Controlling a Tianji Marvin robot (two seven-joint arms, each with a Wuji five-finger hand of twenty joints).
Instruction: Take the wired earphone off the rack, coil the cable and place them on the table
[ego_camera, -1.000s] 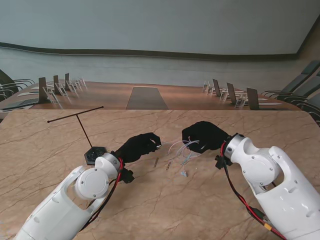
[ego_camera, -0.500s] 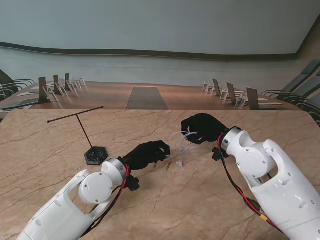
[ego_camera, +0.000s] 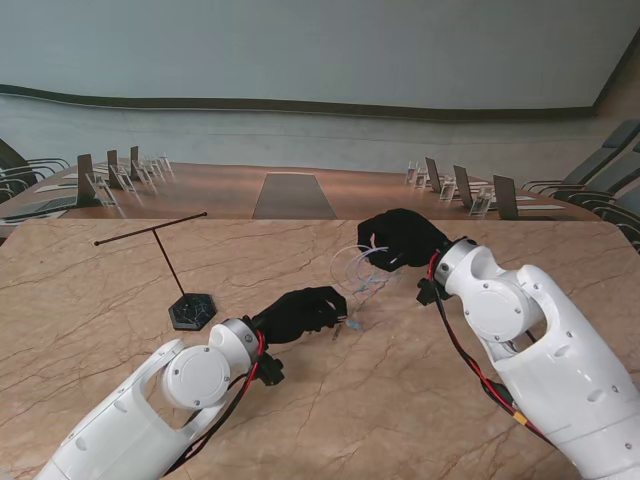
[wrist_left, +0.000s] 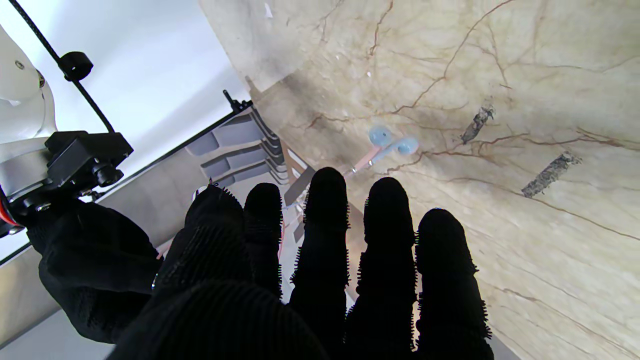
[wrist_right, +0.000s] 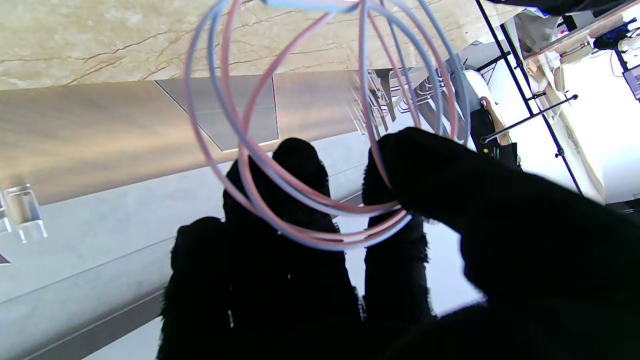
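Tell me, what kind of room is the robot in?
Probably a workroom made to look like a big meeting room. Beyond the marble table there is a backdrop picturing a long wooden conference table with name stands and chairs on both sides, and a curved wall behind.

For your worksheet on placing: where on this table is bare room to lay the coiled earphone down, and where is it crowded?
Bare marble lies nearer to me between the two arms, and farther from me between the rack and the right hand. It is crowded in the middle, where the left hand, the earbuds and the coiled cable meet.
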